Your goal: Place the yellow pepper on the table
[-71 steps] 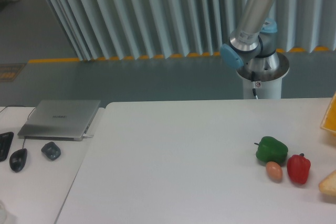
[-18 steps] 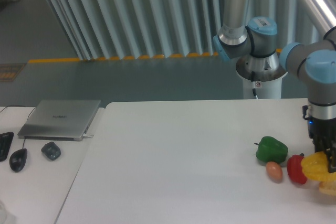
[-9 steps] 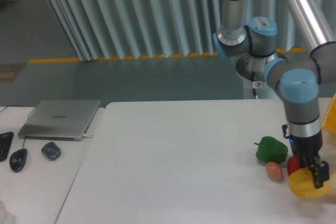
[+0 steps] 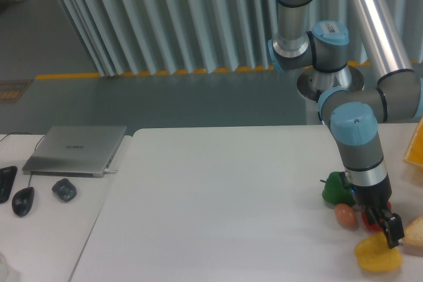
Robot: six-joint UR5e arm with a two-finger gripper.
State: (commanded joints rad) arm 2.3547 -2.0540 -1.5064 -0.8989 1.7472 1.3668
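The yellow pepper (image 4: 377, 257) hangs at the front right of the white table (image 4: 218, 209), low over its surface or touching it; I cannot tell which. My gripper (image 4: 388, 231) comes down on the pepper's top right from the arm above and is shut on it. One dark fingertip (image 4: 394, 236) shows against the yellow skin. The wrist covers part of the green pepper (image 4: 336, 187), and the red pepper (image 4: 367, 220) is mostly hidden behind the gripper.
A small brown egg-shaped item (image 4: 345, 216) lies just left of the gripper. A pale bread-like piece (image 4: 415, 234) and an orange object (image 4: 415, 144) sit at the right edge. On the left desk are a laptop (image 4: 76, 149), a mouse (image 4: 23, 201) and a dark lump (image 4: 64, 189).
The arm swung in from the right with the yellow pepper and lowered it leftward and down toward the front of the table. The wrist now covers the red pepper and part of the green one.
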